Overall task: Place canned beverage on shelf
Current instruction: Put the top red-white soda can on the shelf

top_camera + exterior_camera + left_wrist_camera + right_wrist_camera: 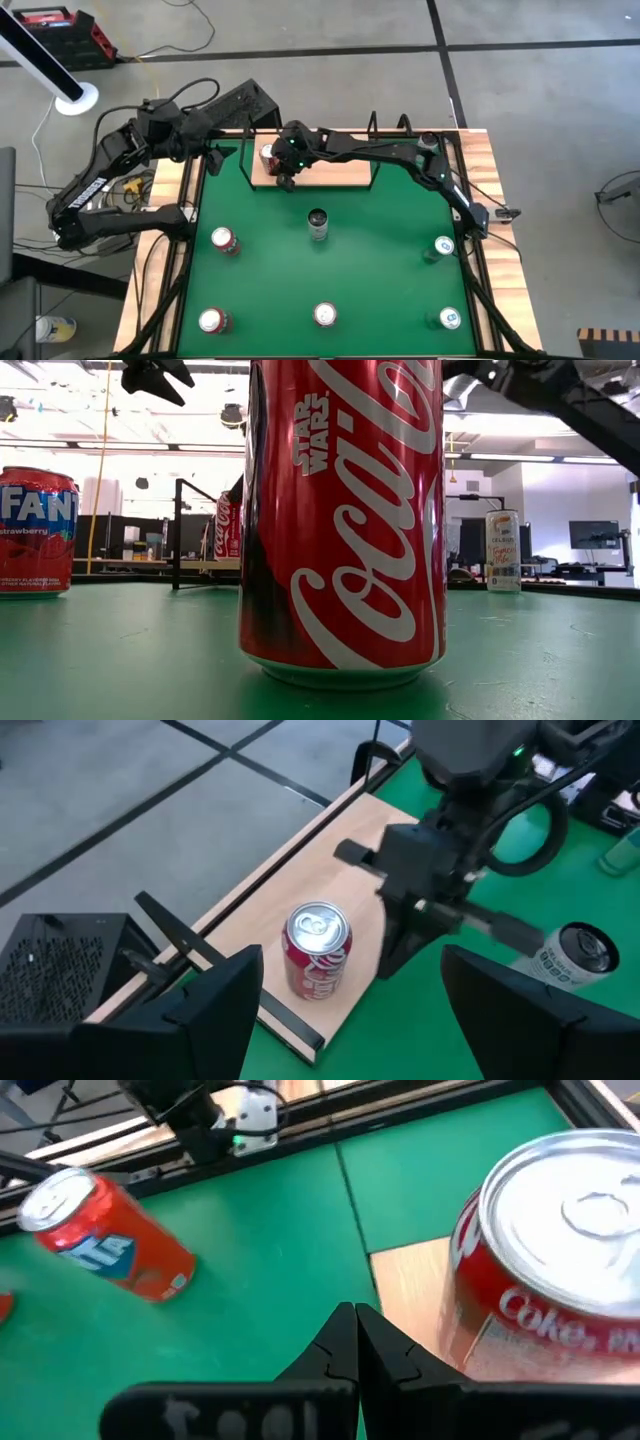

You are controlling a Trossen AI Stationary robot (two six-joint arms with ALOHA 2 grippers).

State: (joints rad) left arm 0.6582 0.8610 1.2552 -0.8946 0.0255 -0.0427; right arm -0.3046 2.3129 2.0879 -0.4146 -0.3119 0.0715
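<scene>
The shelf (335, 174), a light-wood board with black frame rails, is lying at the far centre of the green tabletop (380, 260). One red cola can (268, 155) is standing upright on the left end of the shelf; the left wrist view shows it (316, 948) near the board's edge, and the right wrist view shows it (550, 1260) large and close.

The right gripper (287, 180) is hanging over the near-left part of the shelf, just beside the red cola can and not holding it. Its fingers (385, 1350) are pressing together with nothing between them.

The left gripper (222, 155) is hovering at the far-left corner of the tabletop, just left of the shelf. Its fingers (215, 1010) are standing wide apart and are gripping nothing.

Other cans are standing on the tabletop, well apart from the shelf:
- a pale can with a dark top (318, 224) at the centre, near the shelf;
- a red can (224, 241) at mid-left;
- a red can (211, 321) at near left;
- a red cola can (326, 315) at near centre, filling the low view (345, 520);
- a pale can (444, 246) at mid-right;
- a pale can (449, 318) at near right.
</scene>
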